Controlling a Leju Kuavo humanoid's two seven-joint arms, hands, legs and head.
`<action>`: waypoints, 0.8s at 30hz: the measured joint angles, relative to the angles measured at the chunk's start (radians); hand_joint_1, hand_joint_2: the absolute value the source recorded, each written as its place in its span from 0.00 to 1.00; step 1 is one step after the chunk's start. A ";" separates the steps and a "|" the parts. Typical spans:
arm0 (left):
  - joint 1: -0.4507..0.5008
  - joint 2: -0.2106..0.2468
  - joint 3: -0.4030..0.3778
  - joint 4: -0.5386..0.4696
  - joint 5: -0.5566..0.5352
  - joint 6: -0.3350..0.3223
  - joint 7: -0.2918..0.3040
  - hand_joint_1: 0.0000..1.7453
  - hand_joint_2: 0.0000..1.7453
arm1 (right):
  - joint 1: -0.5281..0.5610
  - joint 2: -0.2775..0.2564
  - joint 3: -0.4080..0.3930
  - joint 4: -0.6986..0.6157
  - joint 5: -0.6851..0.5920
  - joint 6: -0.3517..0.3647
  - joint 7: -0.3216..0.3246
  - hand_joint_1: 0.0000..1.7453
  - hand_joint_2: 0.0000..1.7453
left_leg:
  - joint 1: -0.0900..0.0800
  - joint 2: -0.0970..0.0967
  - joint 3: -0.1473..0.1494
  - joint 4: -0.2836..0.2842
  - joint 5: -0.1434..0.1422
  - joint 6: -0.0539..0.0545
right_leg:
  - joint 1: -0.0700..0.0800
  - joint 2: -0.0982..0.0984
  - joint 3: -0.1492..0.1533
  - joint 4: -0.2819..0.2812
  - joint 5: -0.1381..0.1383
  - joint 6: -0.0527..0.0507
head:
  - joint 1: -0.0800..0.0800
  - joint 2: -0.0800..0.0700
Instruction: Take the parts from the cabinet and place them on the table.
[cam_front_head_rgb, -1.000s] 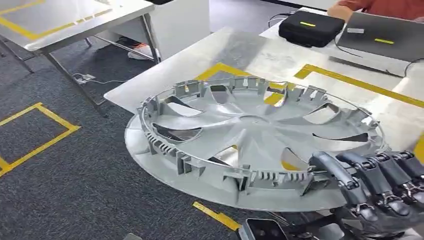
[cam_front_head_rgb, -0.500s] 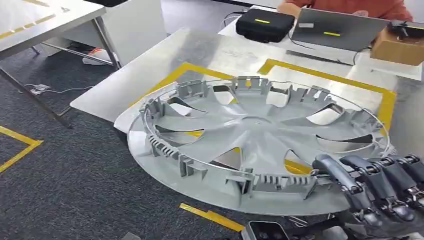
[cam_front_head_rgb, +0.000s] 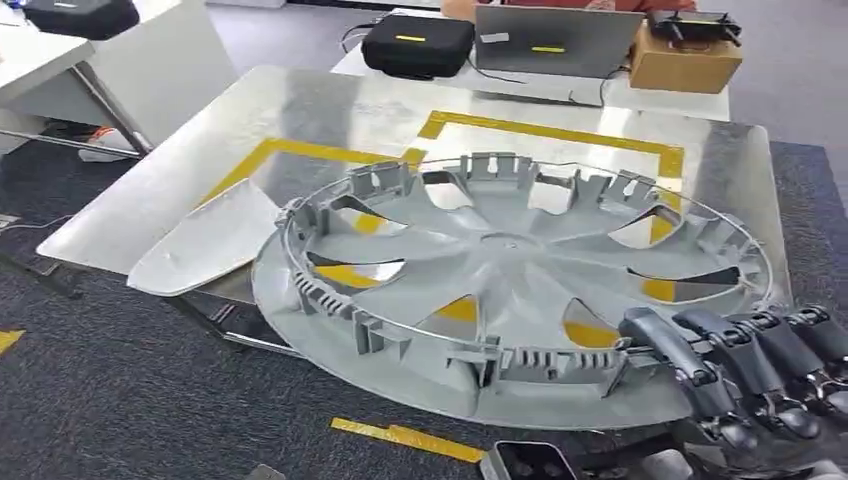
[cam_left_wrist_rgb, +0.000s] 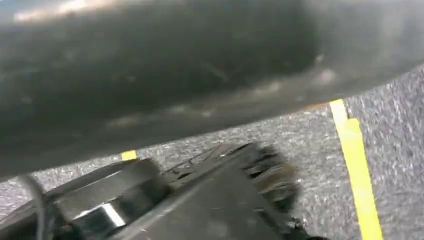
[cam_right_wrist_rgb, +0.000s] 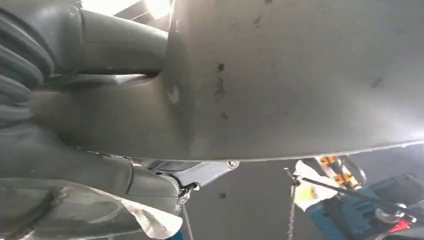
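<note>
A large silver wheel cover (cam_front_head_rgb: 510, 275) with ribbed clips round its rim hangs tilted in front of me, its far half over the near edge of the metal table (cam_front_head_rgb: 180, 170). My right hand (cam_front_head_rgb: 750, 370) grips its near right rim, dark fingers curled over the top. In the right wrist view the thumb (cam_right_wrist_rgb: 120, 42) presses against the cover's grey underside (cam_right_wrist_rgb: 300, 75). The left wrist view looks close along the cover's dark underside (cam_left_wrist_rgb: 175, 60), above grey carpet.
A curved silver part (cam_front_head_rgb: 205, 245) lies on the table's near left edge, overhanging it. Yellow tape (cam_front_head_rgb: 560, 132) frames a rectangle on the tabletop. Behind the table stand a black case (cam_front_head_rgb: 417, 45), a laptop (cam_front_head_rgb: 555, 40) and a cardboard box (cam_front_head_rgb: 685, 60). A tape strip (cam_front_head_rgb: 405, 438) marks the floor.
The whole view has swung right: table, case and laptop slid left in the picture. The wheel cover stays in my right hand's grip and still hangs over the table's near edge.
</note>
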 joint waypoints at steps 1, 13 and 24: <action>0.001 0.000 0.000 0.000 0.000 0.000 0.000 0.00 0.00 | 0.000 0.000 0.000 0.000 0.000 0.000 0.000 1.00 1.00 | 0.000 -0.001 -0.006 0.004 0.014 0.003 | 0.001 0.013 0.000 0.001 0.000 0.000 | 0.001 0.000; -0.002 0.001 -0.001 0.001 -0.001 -0.002 0.000 0.00 0.00 | 0.000 0.000 0.000 -0.003 -0.002 0.000 0.003 1.00 1.00 | 0.002 -0.022 0.135 -0.343 0.180 0.052 | 0.000 -0.015 -0.097 0.149 -0.078 0.048 | 0.013 0.000; 0.001 0.003 -0.001 0.001 -0.001 -0.002 0.002 0.00 0.00 | -0.006 -0.003 -0.001 -0.012 0.000 0.000 0.008 1.00 1.00 | -0.002 0.022 0.134 -0.322 0.165 0.039 | -0.013 -0.041 0.009 0.002 -0.012 0.049 | 0.010 0.000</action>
